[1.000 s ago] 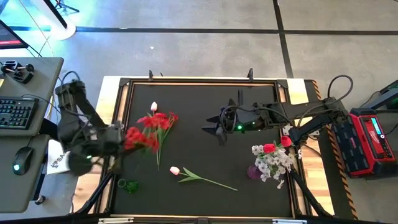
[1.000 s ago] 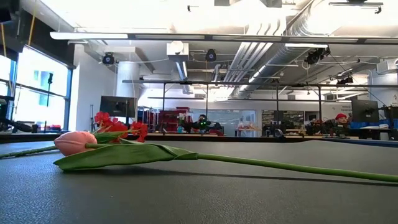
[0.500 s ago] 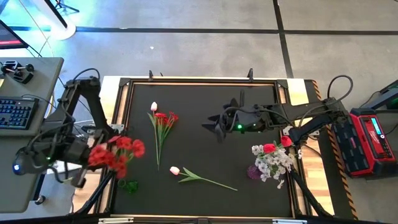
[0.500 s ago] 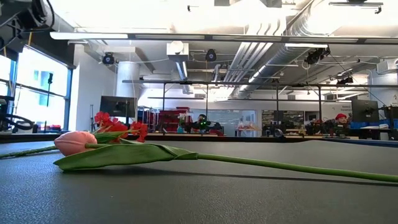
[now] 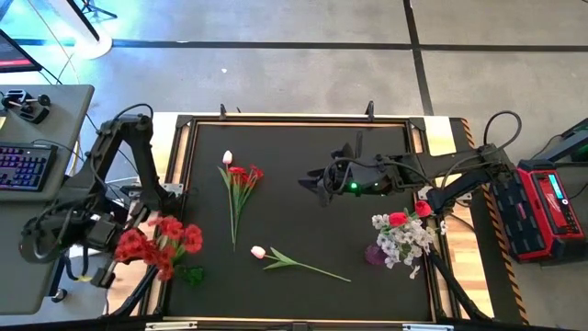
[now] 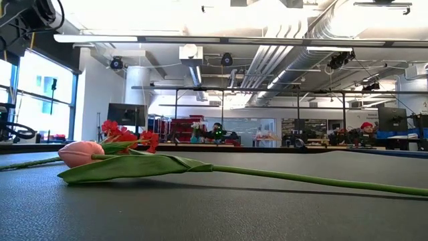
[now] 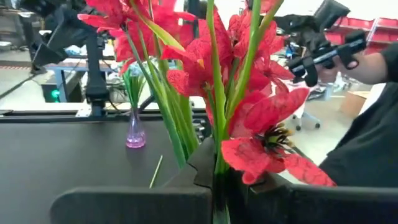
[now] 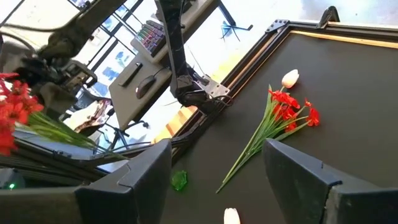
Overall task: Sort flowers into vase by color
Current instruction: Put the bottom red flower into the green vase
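My left gripper is shut on a bunch of red blossoms, held in the air over the table's left edge, just above a small green vase. My right gripper hovers open over the middle of the table. A red blossom sprig and a pale pink tulip lie flat on the mat. Another pink tulip lies near the front, close to the camera in the low view. A purple vase holds white blossoms and red-pink rosebuds. My left gripper pinches the bunch's green stems between its two fingers, just below the blossoms. The bunch is lifted clear of the table. Its red blossoms spread out beyond the fingertips, and the stems' lower ends are hidden behind the fingers.
The black mat has a raised frame around it. A desk with a keyboard stands left of the table, and a red case stands to the right. A person's arm holding a dark device shows in the left wrist view.
My left gripper has carried the red bunch from over the mat's left part toward the table's left and near edges. The bunch has swung round with it and now hangs over the table's left edge by the green vase.
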